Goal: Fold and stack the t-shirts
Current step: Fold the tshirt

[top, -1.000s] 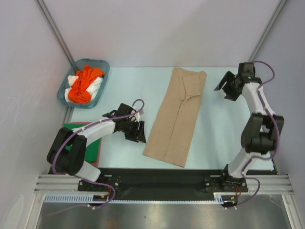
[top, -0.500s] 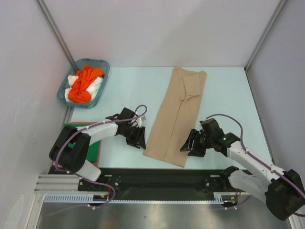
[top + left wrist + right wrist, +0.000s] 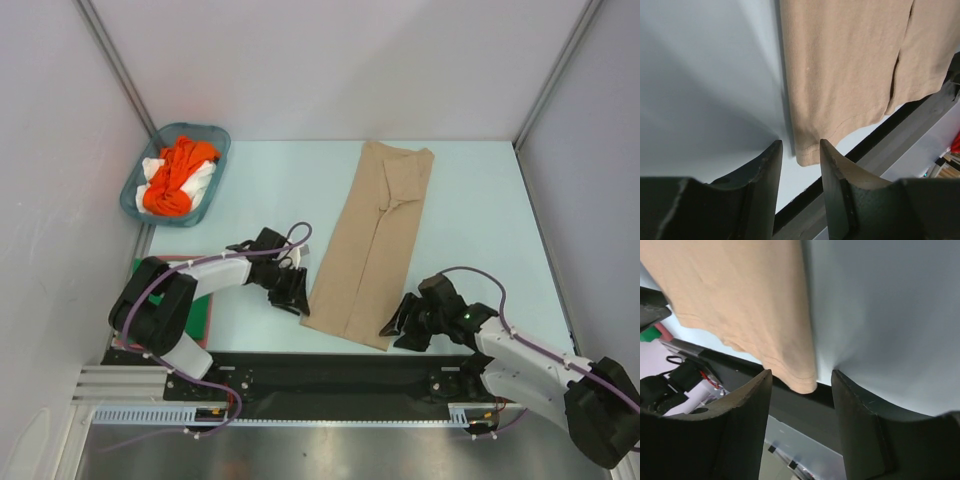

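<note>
Corners of shirt (image 3: 370,240) nearest bases framed by left gripper (image 3: 798,145) and right gripper (image 3: 801,374); jaws partly parted, gripped nothing.

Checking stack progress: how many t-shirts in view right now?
4. The tan shirt lies flat mid-table; orange shirt and white shirt bunched in the teal basket; dark green shirt folded, partly under the left arm. More may be hidden beneath it.

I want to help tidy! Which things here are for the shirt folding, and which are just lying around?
For the job: long tan-beige cloth shirt; crumpled orange shirt; white shirt beside it; dark green folded shirt.
Just lying about: teal plastic basket; pale blue table.
</note>
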Tool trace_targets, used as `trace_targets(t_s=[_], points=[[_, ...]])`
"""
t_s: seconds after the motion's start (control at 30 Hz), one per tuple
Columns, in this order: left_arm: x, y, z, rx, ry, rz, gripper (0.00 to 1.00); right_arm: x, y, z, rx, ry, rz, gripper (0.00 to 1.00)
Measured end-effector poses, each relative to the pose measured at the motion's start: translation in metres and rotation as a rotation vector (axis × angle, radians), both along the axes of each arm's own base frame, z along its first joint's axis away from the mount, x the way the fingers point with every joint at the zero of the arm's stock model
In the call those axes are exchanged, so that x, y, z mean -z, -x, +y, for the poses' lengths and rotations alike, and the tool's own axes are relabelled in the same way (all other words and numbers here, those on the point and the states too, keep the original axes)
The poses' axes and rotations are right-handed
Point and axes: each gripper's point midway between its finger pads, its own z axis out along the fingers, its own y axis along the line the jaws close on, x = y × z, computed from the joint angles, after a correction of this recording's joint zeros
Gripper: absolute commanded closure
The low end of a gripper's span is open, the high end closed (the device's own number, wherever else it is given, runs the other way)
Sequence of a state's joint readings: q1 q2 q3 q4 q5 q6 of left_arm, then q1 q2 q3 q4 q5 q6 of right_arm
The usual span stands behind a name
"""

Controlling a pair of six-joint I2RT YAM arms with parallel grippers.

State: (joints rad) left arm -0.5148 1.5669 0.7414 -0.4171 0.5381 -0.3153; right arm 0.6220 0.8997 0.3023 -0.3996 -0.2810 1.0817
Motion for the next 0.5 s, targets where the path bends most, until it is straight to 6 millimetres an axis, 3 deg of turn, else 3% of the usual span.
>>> trace_targets(t_s=[0.2,0.5], points=[[0.0016,0.0020,-0.0039,0.004,0.019,0.017,0.67,-0.0006,-0.0020,0.0074,0.014,-0.044,0.005,0.44],[0.0056,0.0070,-0.0049,-0.001,0.024,0.039,0.88,0.0025,0.0005,0.0119,0.029,-0.081,0.019,0.55]])
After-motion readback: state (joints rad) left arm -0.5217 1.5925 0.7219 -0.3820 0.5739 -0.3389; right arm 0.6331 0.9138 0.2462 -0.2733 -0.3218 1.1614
